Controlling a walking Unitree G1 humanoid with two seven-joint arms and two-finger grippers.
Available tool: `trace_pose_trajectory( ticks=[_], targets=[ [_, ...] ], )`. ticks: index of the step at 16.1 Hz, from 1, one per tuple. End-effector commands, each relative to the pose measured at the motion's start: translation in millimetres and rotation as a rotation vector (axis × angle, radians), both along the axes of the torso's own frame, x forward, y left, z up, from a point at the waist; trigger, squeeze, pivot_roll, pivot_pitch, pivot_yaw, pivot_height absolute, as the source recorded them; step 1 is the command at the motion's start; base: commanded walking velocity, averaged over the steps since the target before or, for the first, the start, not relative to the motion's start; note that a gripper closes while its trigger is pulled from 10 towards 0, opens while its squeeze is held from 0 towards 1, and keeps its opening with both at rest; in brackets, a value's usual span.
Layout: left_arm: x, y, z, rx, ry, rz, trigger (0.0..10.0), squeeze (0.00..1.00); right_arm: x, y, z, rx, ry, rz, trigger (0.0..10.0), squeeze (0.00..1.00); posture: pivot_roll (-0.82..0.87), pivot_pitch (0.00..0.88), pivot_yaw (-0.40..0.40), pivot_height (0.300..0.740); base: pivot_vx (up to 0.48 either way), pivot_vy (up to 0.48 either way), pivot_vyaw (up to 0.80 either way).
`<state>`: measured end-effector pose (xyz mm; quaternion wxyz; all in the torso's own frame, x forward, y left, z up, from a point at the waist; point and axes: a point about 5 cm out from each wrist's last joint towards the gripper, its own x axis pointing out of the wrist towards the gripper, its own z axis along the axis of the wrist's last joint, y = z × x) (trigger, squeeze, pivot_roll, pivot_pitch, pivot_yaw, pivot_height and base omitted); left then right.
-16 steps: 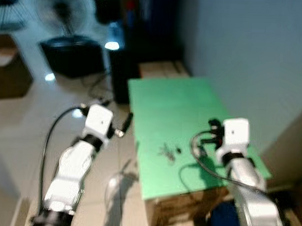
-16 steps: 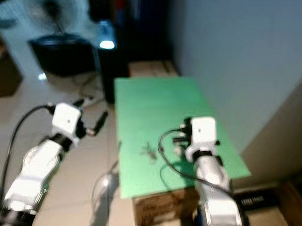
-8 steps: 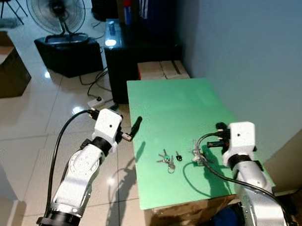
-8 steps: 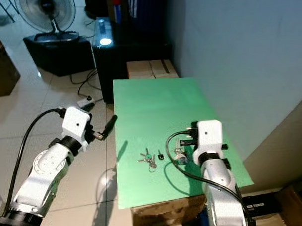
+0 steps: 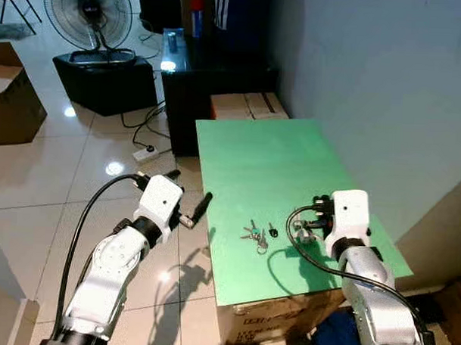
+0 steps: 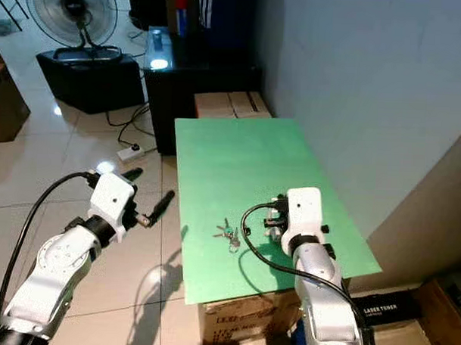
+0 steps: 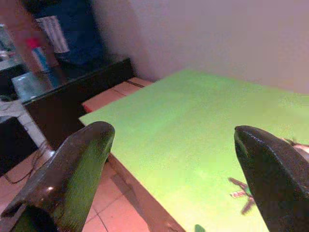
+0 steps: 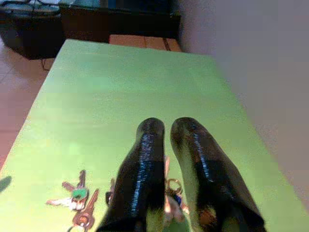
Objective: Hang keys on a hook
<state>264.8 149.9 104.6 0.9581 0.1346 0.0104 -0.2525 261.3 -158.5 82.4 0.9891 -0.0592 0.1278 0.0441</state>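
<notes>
keys (image 5: pixel 255 235) flat on green table (image 5: pixel 254 158), right claw (image 8: pixel 166 133) above keyring

My head cameras look down from above.
Both wrist cameras sit low, sharing the green desk (image 5: pixel 268 166).

We see two silver arms with white, boxy wrist blocks; a black cable loops from each wrist; the left gripper (image 7: pixel 169 179) has thick, rounded, glossy black fingers; the right gripper (image 8: pixel 166 128) has the same glossy black fingers.
</notes>
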Motion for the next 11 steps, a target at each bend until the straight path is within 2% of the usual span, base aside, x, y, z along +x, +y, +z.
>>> trace_pose_trajectory(
  ticks=[1, 2, 5, 7, 9, 10, 11],
  targets=[
    [-3.0, -3.2, 2, 0.006, 0.003, -0.033, 10.0, 0.0, 0.9, 1.3, -4, -0.005, 0.018, 0.025, 10.0, 1.0, -0.16, 0.045, -0.013, 0.74, 0.0, 0.0, 0.0],
    [-6.2, -0.3, 3, 0.025, 0.015, -0.046, 10.0, 0.0, 5.2, -3.9, -19, -0.023, 0.081, 0.065, 10.0, 1.0, -0.15, 0.063, -0.025, 0.74, 0.0, 0.0, 0.0],
    [-10.5, 4.9, 6, 0.027, 0.032, -0.055, 10.0, 0.0, 15.2, -7.5, -35, -0.036, 0.165, 0.106, 10.0, 1.0, -0.12, 0.098, -0.027, 0.74, 0.0, 0.0, 0.0],
    [-15.1, 7.2, 6, 0.049, 0.048, -0.069, 10.0, 0.0, 27.0, 0.5, -44, -0.068, 0.222, 0.201, 10.0, 1.0, -0.1, 0.118, -0.023, 0.74, 0.0, 0.0, 0.0],
    [-19.3, 12.6, 10, 0.075, 0.063, -0.075, 10.0, 0.0, 42.8, 18.3, -47, -0.119, 0.27, 0.397, 10.0, 1.0, -0.08, 0.147, -0.022, 0.74, 0.0, 0.0, 0.0],
    [-19.5, 12.9, 11, 0.075, 0.065, -0.076, 10.0, 0.0, 43.9, 19.8, -46, -0.122, 0.271, 0.413, 10.0, 1.0, -0.08, 0.147, -0.022, 0.74, 0.0, 0.0, 0.0],
    [-20.2, 13.6, 11, 0.076, 0.073, -0.077, 10.0, 0.0, 46.8, 25.9, -44, -0.127, 0.279, 0.482, 10.0, 1.0, -0.08, 0.156, -0.024, 0.74, 0.0, 0.0, 0.0]
  ],
)
